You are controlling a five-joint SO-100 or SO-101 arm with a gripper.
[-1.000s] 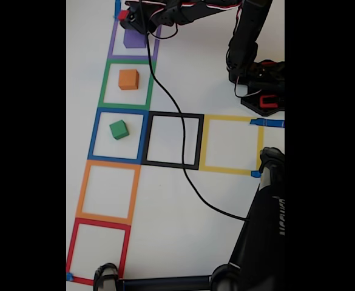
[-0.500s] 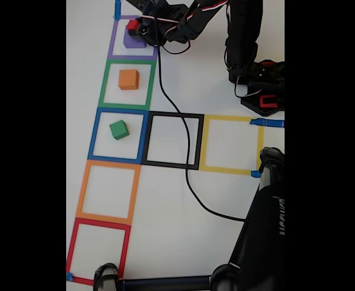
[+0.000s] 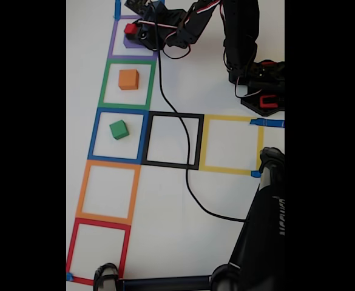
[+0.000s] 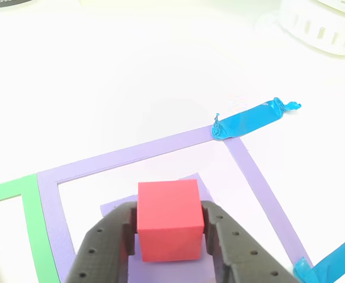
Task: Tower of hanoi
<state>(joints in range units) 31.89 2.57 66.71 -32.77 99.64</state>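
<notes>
Fingers of the black perforated plastic gripper (image 4: 170, 227) rise from the lower edge of the other view and pinch a small red cube (image 4: 170, 219) by its left and right faces. Under the cube lies a flat purple block (image 4: 200, 187), showing as a pale violet patch just beyond and beside the red one; whether the cube rests on it or hangs just above cannot be told. Both sit inside the square of purple tape (image 4: 143, 152) on the white table (image 4: 131, 71), with a green tape line (image 4: 32, 230) touching its left side, a crumpled strip of blue tape (image 4: 252, 119) at its far right corner, and a white ribbed round object (image 4: 322, 23) well beyond that. In the fixed view the gripper (image 3: 135, 30) holds the red cube (image 3: 130, 28) over the purple square (image 3: 114, 45) at the top of a column of taped squares; lower down, an orange cube (image 3: 128, 79) stands in the green square (image 3: 105, 85) and a green cube (image 3: 119, 129) in the blue square (image 3: 94, 136). A black cable (image 3: 186, 145) trails across the black square (image 3: 199, 142).
</notes>
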